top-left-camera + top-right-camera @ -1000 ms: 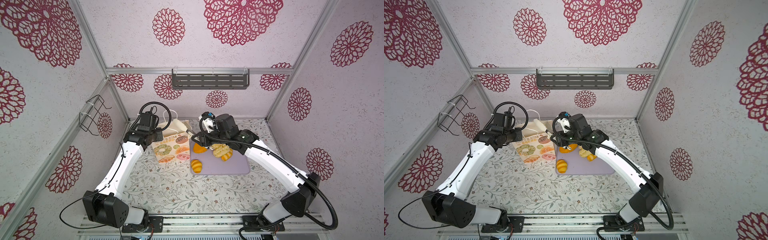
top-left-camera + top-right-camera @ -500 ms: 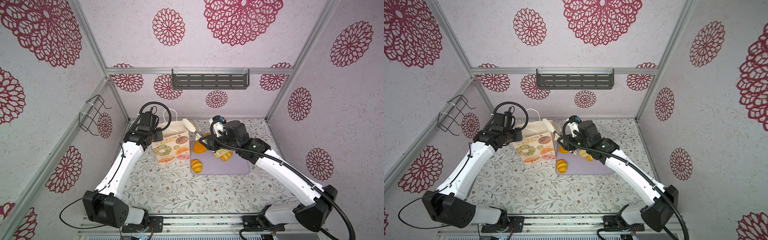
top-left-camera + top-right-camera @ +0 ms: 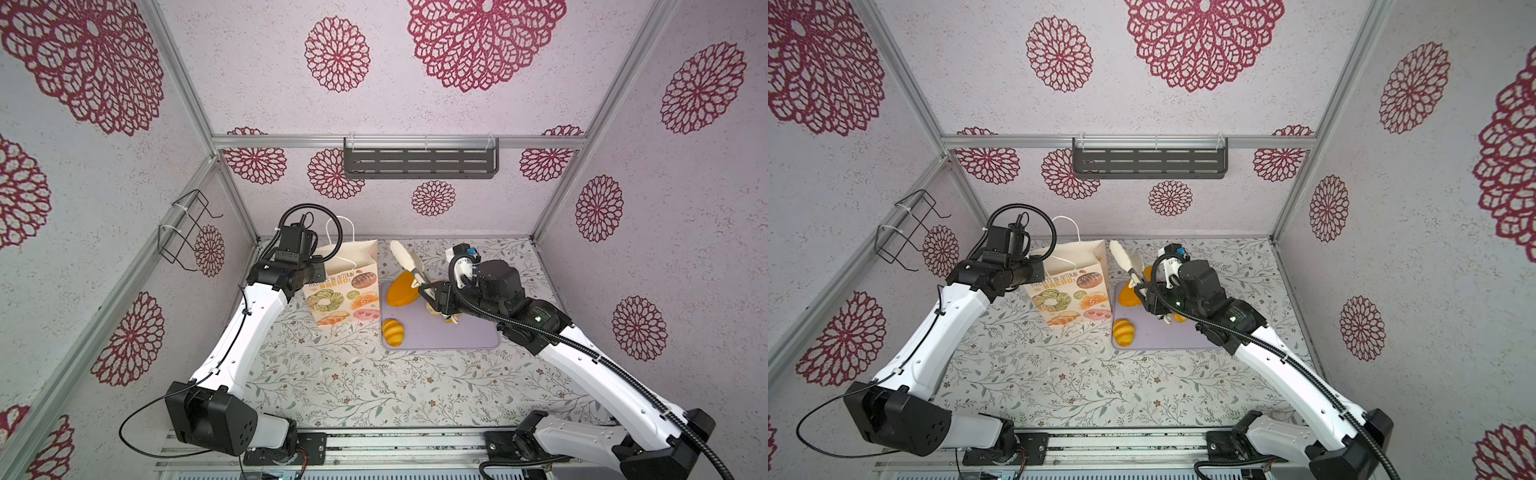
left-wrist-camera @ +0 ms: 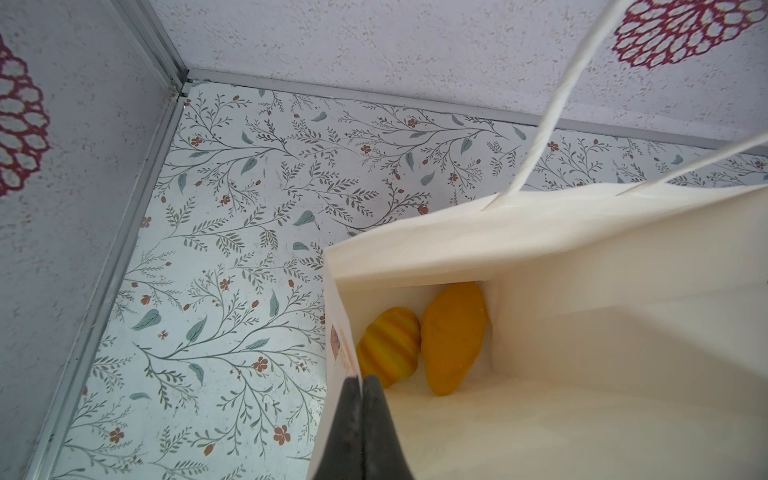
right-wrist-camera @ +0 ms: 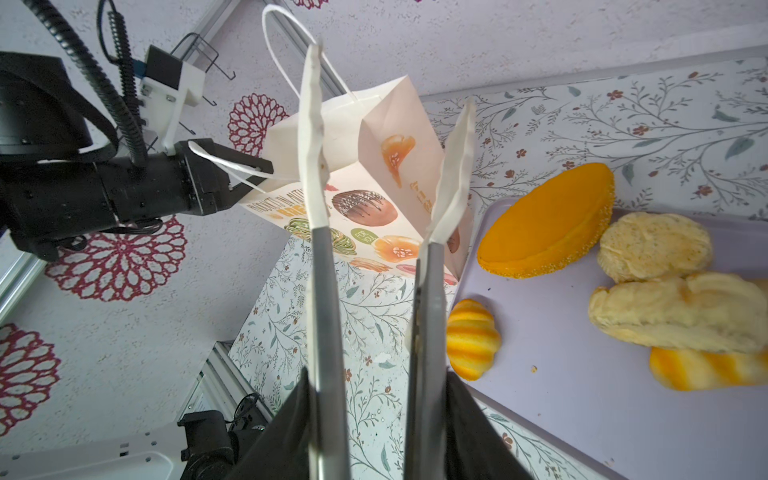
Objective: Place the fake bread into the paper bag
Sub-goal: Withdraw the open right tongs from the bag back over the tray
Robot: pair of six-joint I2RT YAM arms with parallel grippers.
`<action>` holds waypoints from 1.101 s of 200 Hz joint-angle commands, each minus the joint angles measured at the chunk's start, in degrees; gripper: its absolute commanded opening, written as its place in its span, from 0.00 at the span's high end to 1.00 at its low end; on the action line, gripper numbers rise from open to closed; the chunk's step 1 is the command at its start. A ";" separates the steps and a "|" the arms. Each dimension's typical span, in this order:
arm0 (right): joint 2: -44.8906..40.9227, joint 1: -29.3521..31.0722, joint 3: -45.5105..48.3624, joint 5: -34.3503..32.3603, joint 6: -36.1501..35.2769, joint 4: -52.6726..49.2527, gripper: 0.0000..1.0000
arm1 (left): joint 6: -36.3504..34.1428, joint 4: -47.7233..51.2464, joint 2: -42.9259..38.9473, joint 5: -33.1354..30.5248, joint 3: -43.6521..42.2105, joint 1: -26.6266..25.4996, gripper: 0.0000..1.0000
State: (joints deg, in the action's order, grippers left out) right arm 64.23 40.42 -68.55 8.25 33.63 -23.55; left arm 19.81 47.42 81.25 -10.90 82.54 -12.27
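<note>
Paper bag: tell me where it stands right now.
In both top views the paper bag stands upright left of centre near the back wall, just left of the lilac tray, its printed side's rim pinched by the left gripper.

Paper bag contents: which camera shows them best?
Left wrist view: it looks into the paper bag at a striped bun and an orange loaf. Both top views and right wrist view show only its walls.

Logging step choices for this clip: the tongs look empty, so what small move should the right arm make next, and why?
Probably carry the white-tipped metal tongs in the right hand on past the big orange loaf, right and toward the front, to the pale and striped breads on the lilac tray: their tips are empty and apart, the arm is already moving that way, and the left hand pinches the cream paper bag by its rim.
</note>
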 commanded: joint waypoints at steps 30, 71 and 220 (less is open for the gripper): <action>-6.66 -0.27 2.46 -5.23 4.91 -2.74 0.53 | 1.98 -1.32 -2.06 5.91 -0.26 4.19 1.00; -10.32 -0.35 5.30 -8.33 5.71 -6.05 0.53 | 2.60 -2.44 -2.68 7.43 -0.88 6.31 1.00; -12.14 -6.36 12.23 -8.57 8.13 -14.51 0.47 | 2.86 -3.43 -2.15 7.12 -1.78 6.74 1.00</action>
State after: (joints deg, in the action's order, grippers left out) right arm 53.15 35.40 -56.55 -1.19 40.64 -38.72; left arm 22.61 45.71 79.85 -3.29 80.95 -5.82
